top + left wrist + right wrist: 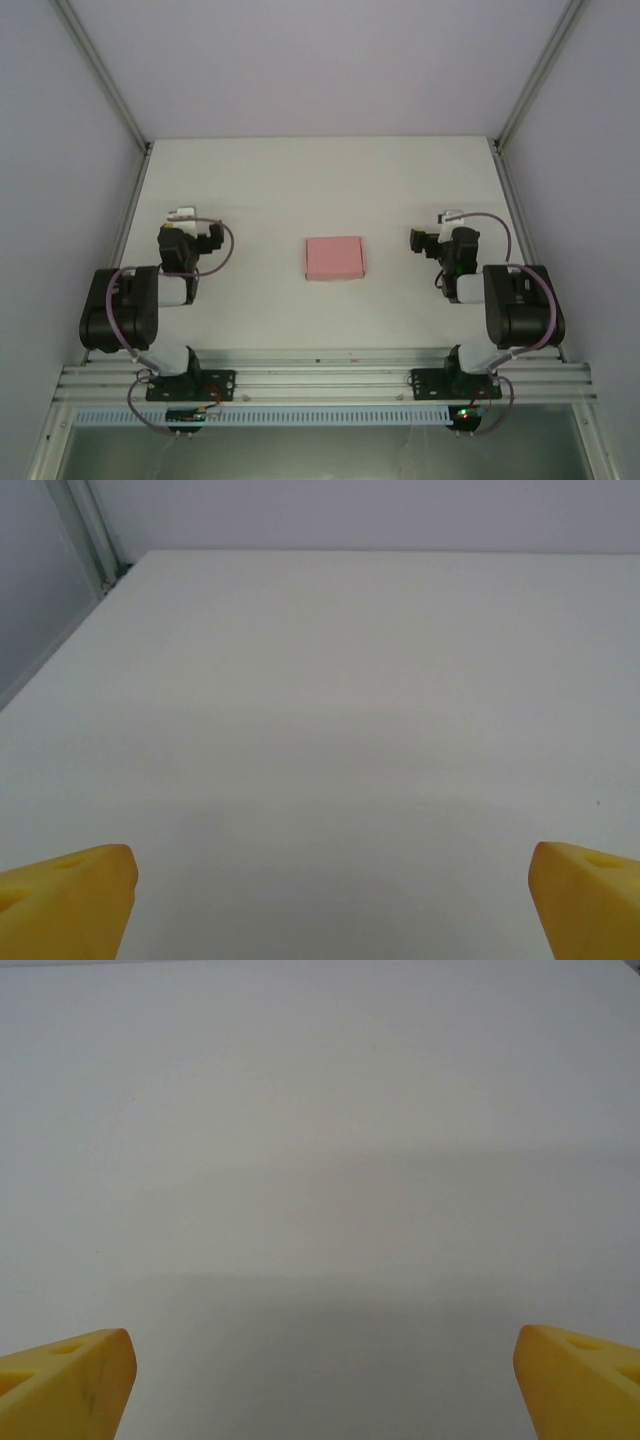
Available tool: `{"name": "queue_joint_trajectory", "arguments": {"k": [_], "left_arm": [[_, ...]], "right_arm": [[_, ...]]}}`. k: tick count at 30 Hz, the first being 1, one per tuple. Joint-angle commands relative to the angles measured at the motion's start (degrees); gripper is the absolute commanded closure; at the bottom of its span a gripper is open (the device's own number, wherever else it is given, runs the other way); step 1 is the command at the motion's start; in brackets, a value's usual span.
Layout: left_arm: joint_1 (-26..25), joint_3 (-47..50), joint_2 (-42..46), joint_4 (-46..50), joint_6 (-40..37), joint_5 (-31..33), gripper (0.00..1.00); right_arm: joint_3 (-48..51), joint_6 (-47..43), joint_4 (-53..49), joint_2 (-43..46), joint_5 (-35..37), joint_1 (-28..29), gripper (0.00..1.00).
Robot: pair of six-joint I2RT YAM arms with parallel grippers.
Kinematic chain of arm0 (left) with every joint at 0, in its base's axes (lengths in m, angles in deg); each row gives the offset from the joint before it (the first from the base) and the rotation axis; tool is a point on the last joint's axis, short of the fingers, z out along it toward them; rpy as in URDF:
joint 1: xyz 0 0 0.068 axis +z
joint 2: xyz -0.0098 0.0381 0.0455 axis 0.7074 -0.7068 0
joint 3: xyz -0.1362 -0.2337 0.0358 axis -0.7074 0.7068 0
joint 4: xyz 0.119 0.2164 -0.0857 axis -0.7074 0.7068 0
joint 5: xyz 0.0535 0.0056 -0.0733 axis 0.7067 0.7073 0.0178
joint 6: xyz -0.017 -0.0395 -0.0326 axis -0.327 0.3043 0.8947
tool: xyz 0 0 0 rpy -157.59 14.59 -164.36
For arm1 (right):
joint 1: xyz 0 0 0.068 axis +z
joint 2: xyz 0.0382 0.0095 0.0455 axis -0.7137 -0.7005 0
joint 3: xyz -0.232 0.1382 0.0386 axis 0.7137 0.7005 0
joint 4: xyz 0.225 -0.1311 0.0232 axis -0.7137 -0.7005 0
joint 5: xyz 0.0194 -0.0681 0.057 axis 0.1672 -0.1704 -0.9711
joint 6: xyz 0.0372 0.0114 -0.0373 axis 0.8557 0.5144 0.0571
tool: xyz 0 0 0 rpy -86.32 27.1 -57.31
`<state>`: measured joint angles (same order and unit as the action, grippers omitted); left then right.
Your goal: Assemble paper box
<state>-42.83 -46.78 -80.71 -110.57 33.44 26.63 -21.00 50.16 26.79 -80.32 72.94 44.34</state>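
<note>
The pink paper box point(334, 258) lies closed as a small shallow rectangle in the middle of the white table point(320, 190). My left gripper point(183, 222) is well to its left, and my right gripper point(447, 228) well to its right, both apart from it. In the left wrist view the yellow fingertips point(66, 900) stand wide apart over bare table, so the left gripper point(335, 905) is open with nothing between them. The right gripper point(325, 1385) is likewise open, its yellow fingertips point(65, 1385) at the frame corners.
Grey enclosure walls and aluminium posts point(105, 75) border the table on the left, right and back. An aluminium rail point(320, 380) carries both arm bases at the near edge. A corner post point(88, 530) appears in the left wrist view.
</note>
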Motion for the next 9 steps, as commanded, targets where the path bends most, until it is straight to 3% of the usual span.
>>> {"name": "queue_joint_trajectory", "arguments": {"k": [1,9], "left_arm": [[0.00,-0.06,0.35,2.01,-1.04,-1.95,0.00],[0.00,0.03,0.32,1.85,-1.08,-1.96,0.00]], "right_arm": [[-0.71,1.17,0.31,0.03,1.03,0.21,0.01],[-0.67,1.20,0.17,0.06,0.65,0.22,0.01]]}}
